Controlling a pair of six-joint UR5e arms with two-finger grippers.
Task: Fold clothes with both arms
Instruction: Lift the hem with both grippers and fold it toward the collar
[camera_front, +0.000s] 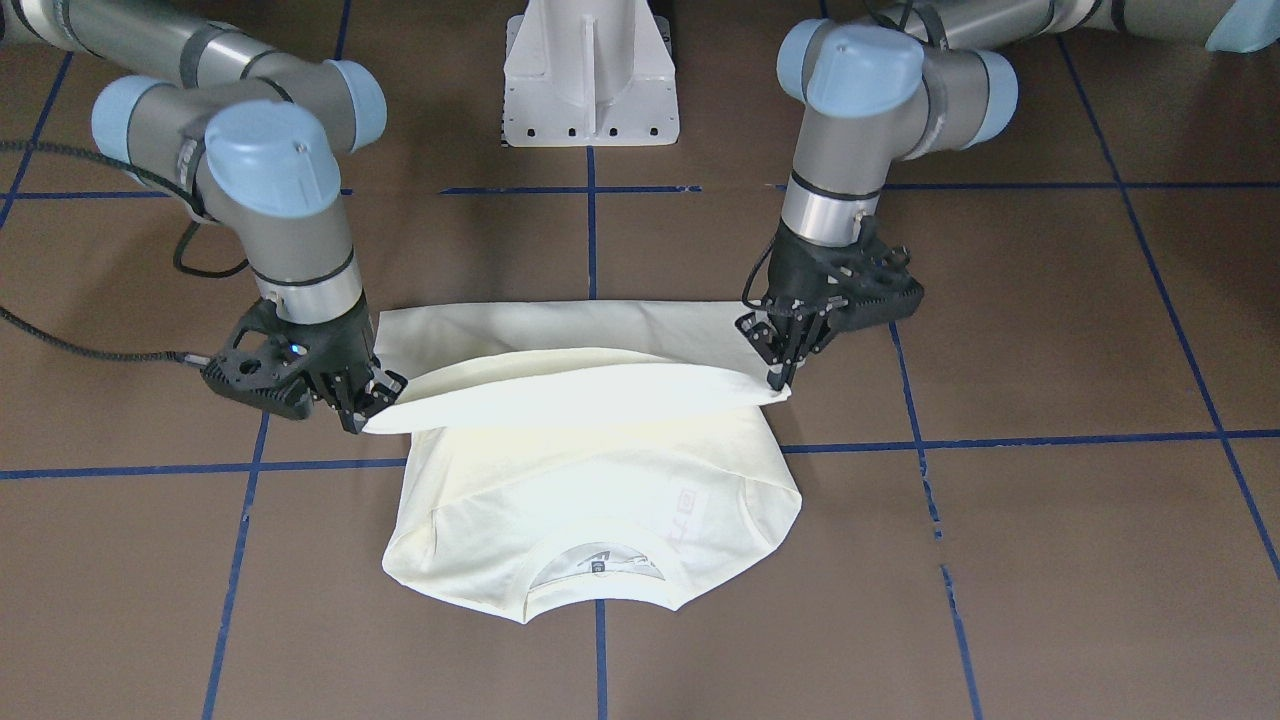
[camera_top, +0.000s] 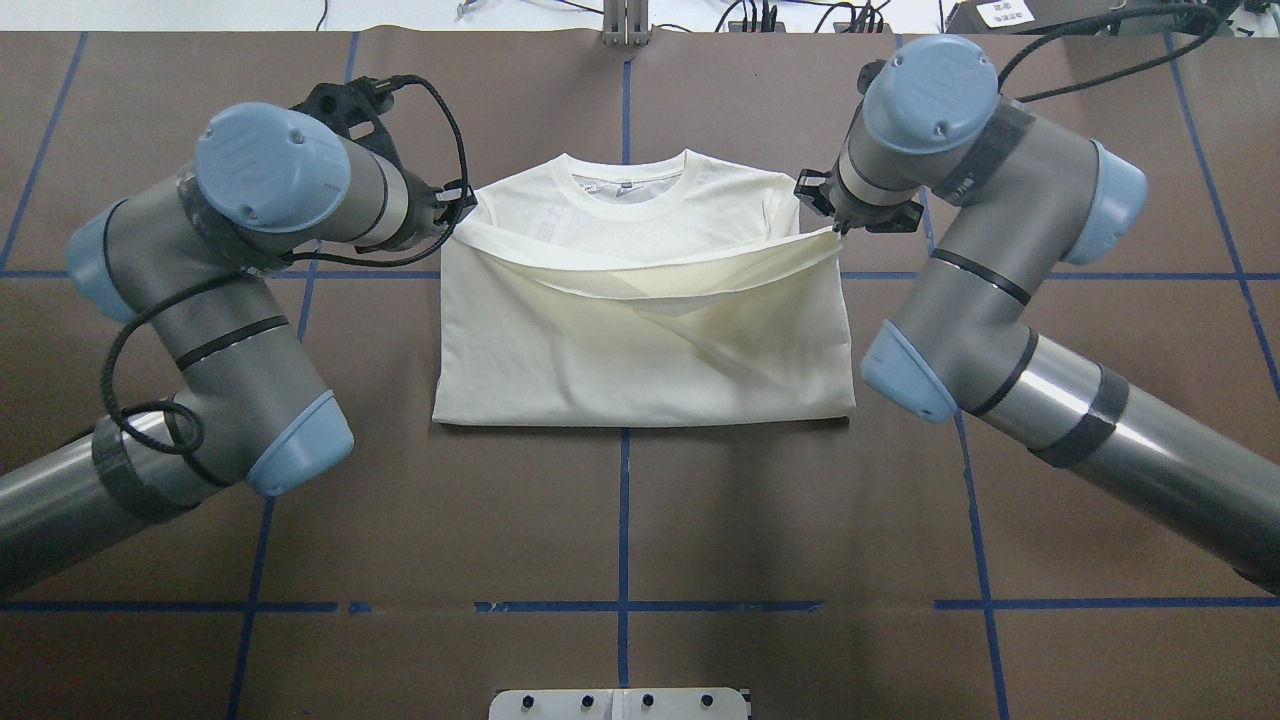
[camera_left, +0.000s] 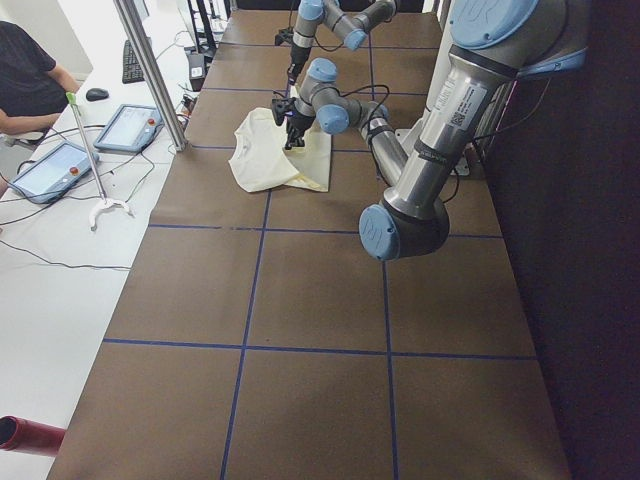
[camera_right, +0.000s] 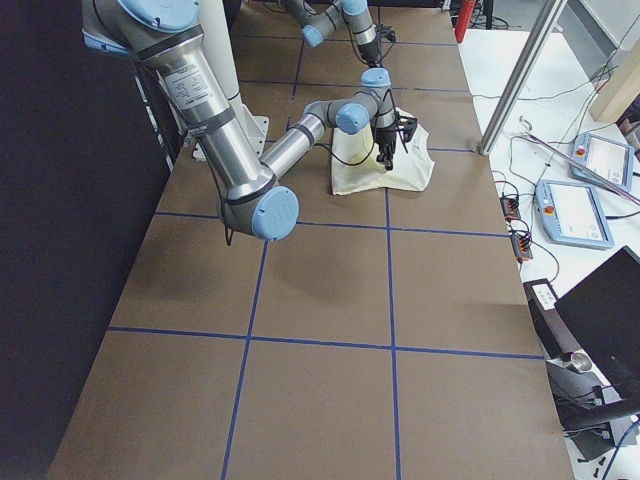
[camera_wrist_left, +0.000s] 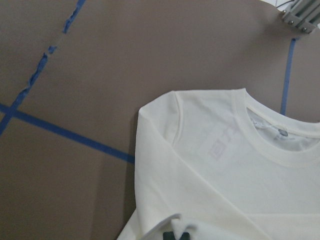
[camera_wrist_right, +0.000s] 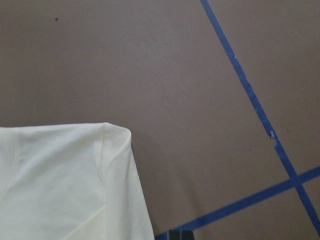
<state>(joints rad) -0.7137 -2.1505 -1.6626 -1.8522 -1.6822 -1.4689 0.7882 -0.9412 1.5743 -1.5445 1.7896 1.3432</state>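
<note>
The cream T-shirt is laid flat on the brown table between the two arms, with its collar turned away from the robot's base. An upper layer of the cloth is doubled over towards the collar and held up by its two corners, sagging in the middle. One corner is pinched between the closed fingers of the left gripper, the other between those of the right gripper. The table is crossed by blue tape lines.
</note>
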